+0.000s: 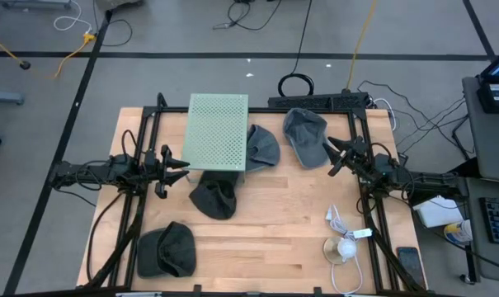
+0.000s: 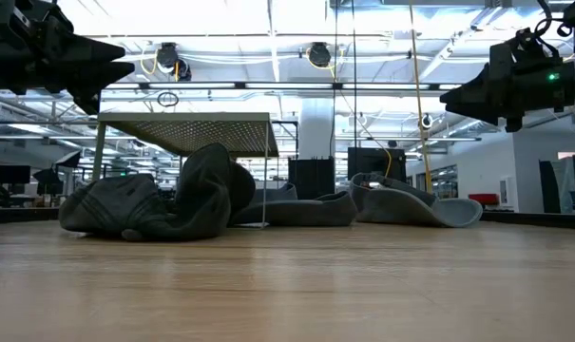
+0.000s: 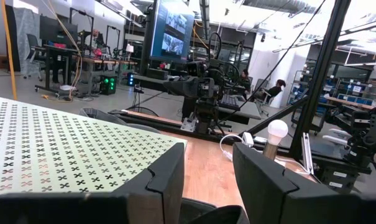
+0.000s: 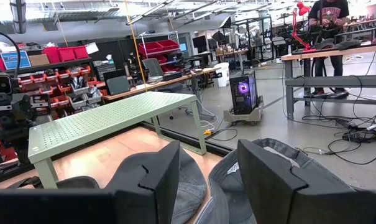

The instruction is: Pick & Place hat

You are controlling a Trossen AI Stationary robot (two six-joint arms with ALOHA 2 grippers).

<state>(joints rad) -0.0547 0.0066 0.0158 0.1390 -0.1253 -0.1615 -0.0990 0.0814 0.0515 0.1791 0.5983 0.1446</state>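
Several dark grey caps lie on the wooden table. One cap (image 1: 214, 199) rests crumpled near the centre. Another cap (image 1: 263, 148) sits partly under the green perforated stand (image 1: 218, 132). A third cap (image 1: 307, 135) lies toward the far right, and one more cap (image 1: 167, 250) lies near the left corner. My left gripper (image 1: 181, 165) hovers open above the table, left of the stand and the centre cap (image 3: 206, 214). My right gripper (image 1: 335, 157) hovers open beside the far-right cap (image 4: 287, 165). Both grippers hang high in the low view, the left gripper (image 2: 106, 81) and the right gripper (image 2: 453, 95).
The green stand (image 4: 113, 118) rests on thin legs at the table's far middle. A white cable with a round bulb-like object (image 1: 343, 244) lies near the right edge, with a phone (image 1: 409, 262) beyond it. Black arm frames run along both table sides. Bare wood (image 1: 265, 239) lies in the near middle.
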